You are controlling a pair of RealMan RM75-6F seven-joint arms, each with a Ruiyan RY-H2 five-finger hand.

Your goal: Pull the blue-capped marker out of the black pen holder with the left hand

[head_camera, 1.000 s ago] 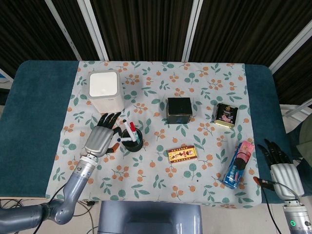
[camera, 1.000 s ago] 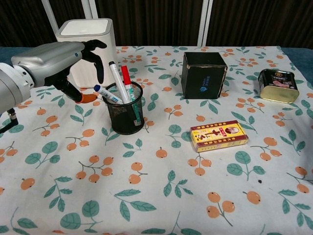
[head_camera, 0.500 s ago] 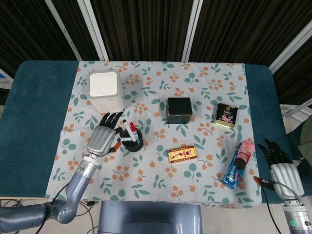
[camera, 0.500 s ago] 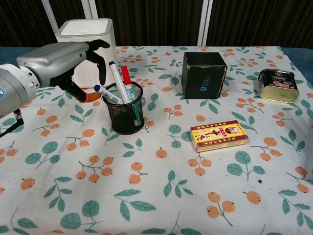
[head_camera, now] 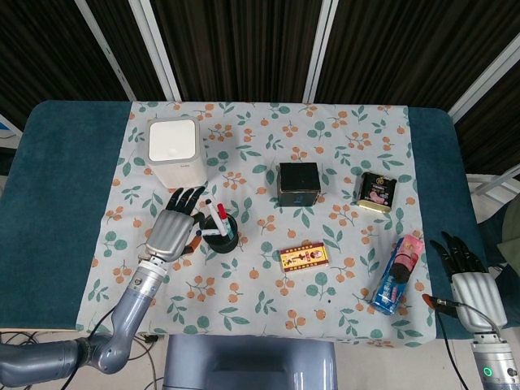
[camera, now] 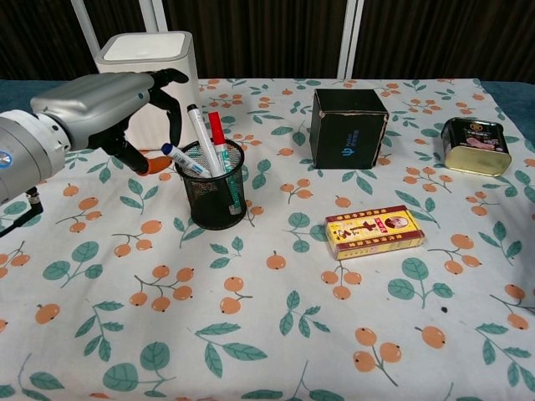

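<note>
Floral cloth carries the black pen holder (camera: 215, 197); just beside it, the left hand (camera: 107, 102) spreads, thumb reaching toward the blue-capped marker (camera: 185, 160), apparently lining up a pinch.

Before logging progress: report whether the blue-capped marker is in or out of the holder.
In. The blue-capped marker leans over the black pen holder's rim, its lower end inside.

A black mesh pen holder (camera: 215, 196) is standing upright on the floral-clothed bench (camera: 276, 334), left of centre. A blue-capped marker (camera: 185, 159) is leaning out over its left rim, cap end pointing up and to the left, its lower part sitting inside the holder. The marker's body is white. Two other markers are standing in the same holder beside it.
</note>
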